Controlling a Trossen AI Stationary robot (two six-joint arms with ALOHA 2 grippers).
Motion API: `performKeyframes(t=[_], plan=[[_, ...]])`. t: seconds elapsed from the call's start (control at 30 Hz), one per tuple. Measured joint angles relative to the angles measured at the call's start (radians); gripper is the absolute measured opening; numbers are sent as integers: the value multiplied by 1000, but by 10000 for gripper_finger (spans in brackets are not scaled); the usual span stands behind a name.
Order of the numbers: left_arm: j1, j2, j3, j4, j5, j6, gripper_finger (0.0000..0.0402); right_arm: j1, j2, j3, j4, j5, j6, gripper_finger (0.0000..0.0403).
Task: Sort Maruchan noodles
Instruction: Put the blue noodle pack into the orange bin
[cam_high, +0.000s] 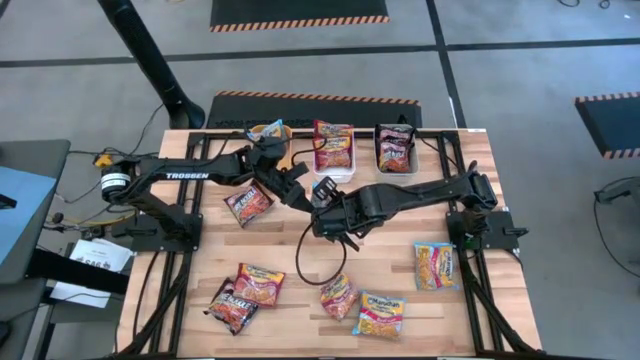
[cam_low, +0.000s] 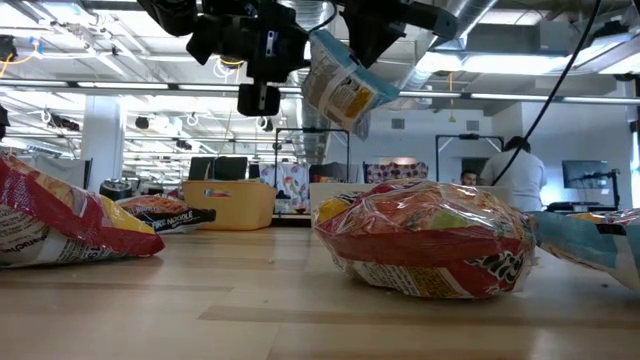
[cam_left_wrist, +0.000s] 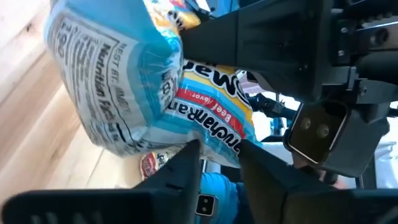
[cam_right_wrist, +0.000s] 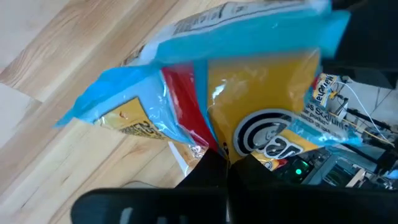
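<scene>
At the middle of the table, up in the air, looks like a hand-off from one arm to the other.

From 9 o'clock, reaches in with the left gripper (cam_left_wrist: 219, 149). Keeps its fingers (cam_left_wrist: 186, 163) apart, one on each side of the bottom edge of the yellow-and-blue packet (cam_low: 340, 88). Shows no squeeze there yet. Probably means to take the packet, with the leftmost of the three bins (cam_high: 333, 168) at 12 o'clock nearer this arm.

From 3 o'clock, comes in with the right gripper (cam_right_wrist: 224, 155). Pinches its fingers together on the packet's crinkly seam, so holds the packet off the wood and tipped to one side. Gives the left gripper a free edge that way.

Leaves the other packets (cam_high: 245, 290) flat on the table, mostly around 6 o'clock, waiting for a turn.

Hard to see from above: hides nearly all of the held packet under both grippers. From the table edge, blocks much of the far side with a big red packet (cam_low: 425, 240). Cannot tell which bin goes with which colour.
</scene>
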Motion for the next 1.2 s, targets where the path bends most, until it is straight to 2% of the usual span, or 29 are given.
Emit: performKeyframes(t=[0.17,0.23,0.4,0.6,1.07,1.2], plan=[[2,0,0,-11,-24,71,22,2,0,0,11,25,0,5],[2,0,0,-35,-42,107,6,4,0,0,11,44,1,5],[2,0,0,-110,-57,199,1,11,0,0,15,65,14,10],[2,0,0,-189,-111,294,0,16,0,0,14,65,56,38],[2,0,0,-189,-127,333,0,19,0,0,4,66,90,95],[2,0,0,-234,-145,364,0,19,0,0,1,68,124,111]])
